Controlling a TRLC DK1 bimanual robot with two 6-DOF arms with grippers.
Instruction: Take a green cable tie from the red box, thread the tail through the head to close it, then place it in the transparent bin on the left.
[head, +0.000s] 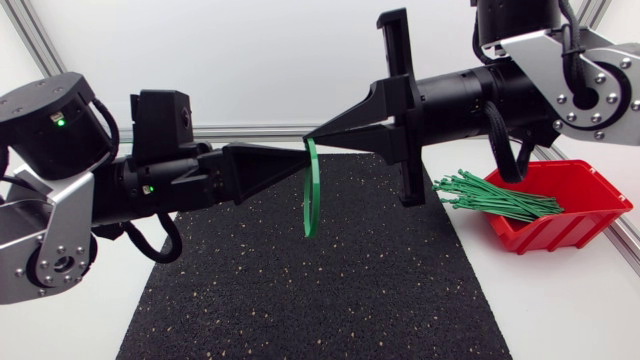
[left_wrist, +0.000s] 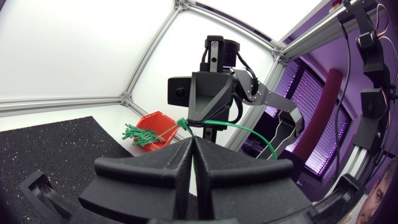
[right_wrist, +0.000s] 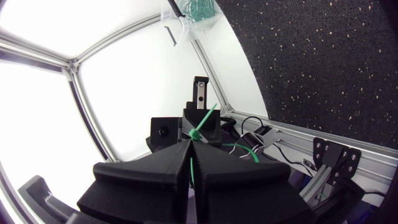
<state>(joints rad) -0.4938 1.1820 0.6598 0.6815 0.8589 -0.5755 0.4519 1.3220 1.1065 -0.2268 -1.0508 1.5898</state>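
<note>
Over the black mat, my left gripper (head: 297, 152) and my right gripper (head: 311, 137) meet tip to tip. Both are shut on one green cable tie (head: 309, 195), whose bent strap hangs below the tips. In the left wrist view the tie's head (left_wrist: 182, 123) sits just ahead of my left gripper (left_wrist: 193, 140), and the strap (left_wrist: 249, 129) arcs off to one side. In the right wrist view a green strip runs between the shut fingers of my right gripper (right_wrist: 189, 145). The red box (head: 565, 205) holds several green ties (head: 495, 195). The transparent bin (right_wrist: 202, 12) shows far beyond the right gripper.
The black mat (head: 300, 300) covers the table's middle under both grippers. The red box stands at the mat's right edge, with its ties poking out towards the mat. An aluminium frame rail (head: 250, 131) runs along the back.
</note>
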